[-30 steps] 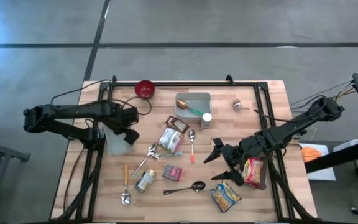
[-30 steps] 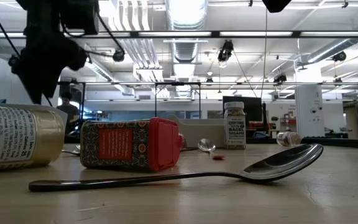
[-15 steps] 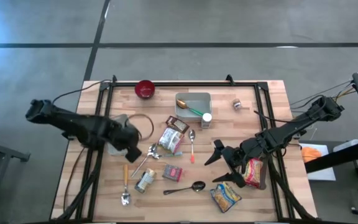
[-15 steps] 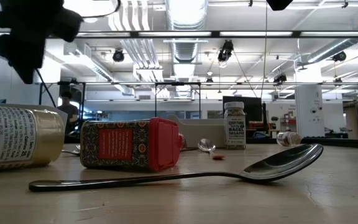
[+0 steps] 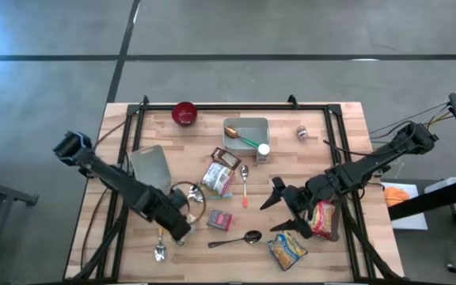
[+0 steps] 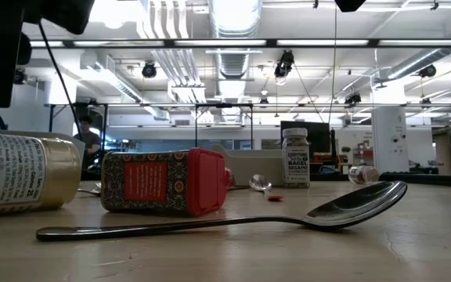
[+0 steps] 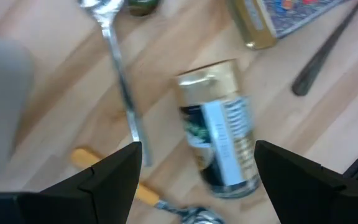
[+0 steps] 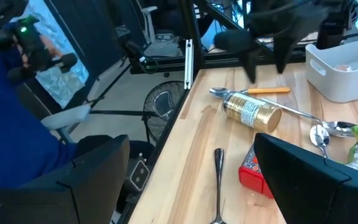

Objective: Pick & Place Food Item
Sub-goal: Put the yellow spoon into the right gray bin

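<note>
Left gripper (image 7: 194,165) positioned above gold jar (image 7: 219,134) lying on surface, fingers apart. Jar to be centred between fingers before descent. Right gripper (image 5: 279,207) parked, fingers apart.

Seasoning jar (image 6: 294,158), upright at the far side of the table, low view: label partly readable as "EVERYTHING BUT THE BAGEL SESAME"; the smaller lines below it cannot be made out.
Gold-capped jar (image 6: 23,172), lying on its side at the near left, low view: white label with several lines of small print, none readable.
Same gold-capped jar, left wrist view: label blurred, unreadable.
Red-capped tin (image 6: 165,181), lying on its side, low view: red panel with ornamental pattern; print on it unreadable.
Snack packets (image 5: 287,248), high view: coloured print visible, no word readable.
</note>
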